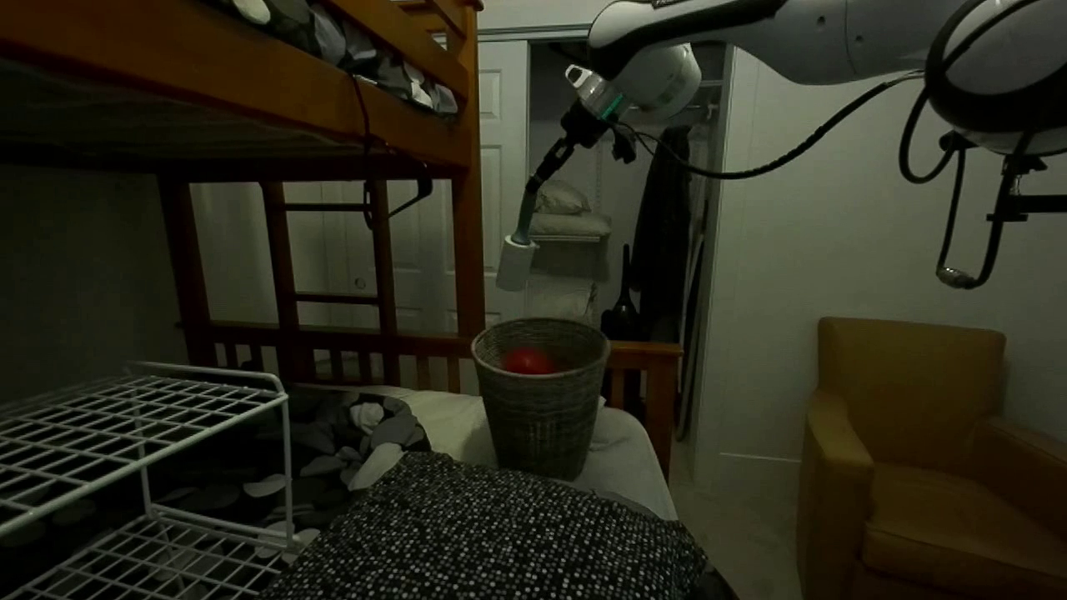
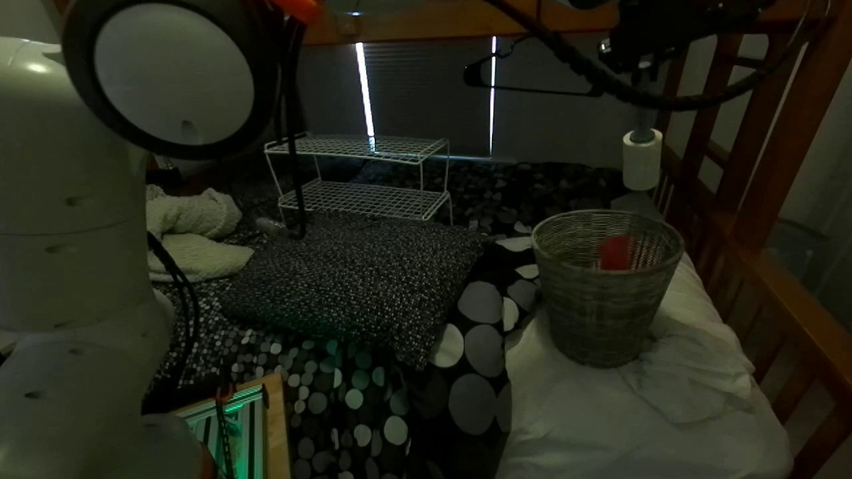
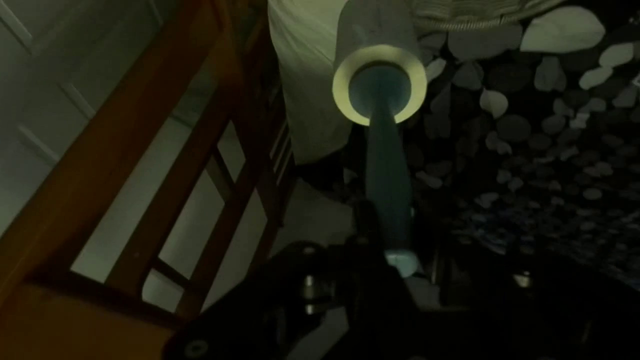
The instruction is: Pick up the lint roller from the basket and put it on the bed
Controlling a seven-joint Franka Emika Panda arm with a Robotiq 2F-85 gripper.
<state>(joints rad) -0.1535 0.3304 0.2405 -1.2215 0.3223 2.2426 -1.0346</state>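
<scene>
Basket [image 1: 542, 421]: on the bed [image 2: 632, 432], near the end rail [image 2: 792, 311].
Basket contents: one item [image 1: 528, 361], kind not determinable.
Lint roller [image 1: 517, 262]: in the gripper [image 1: 536, 178], higher than the basket and apart from it; whether directly over, cannot be told.
Wire rack [image 2: 363, 148]: on the bed, left of the basket in both exterior views.
Cushion [image 2: 359, 286]: on the bed, before the rack in an exterior view.
Armchair [image 1: 917, 433]: right of the bed in an exterior view, apart.
</scene>
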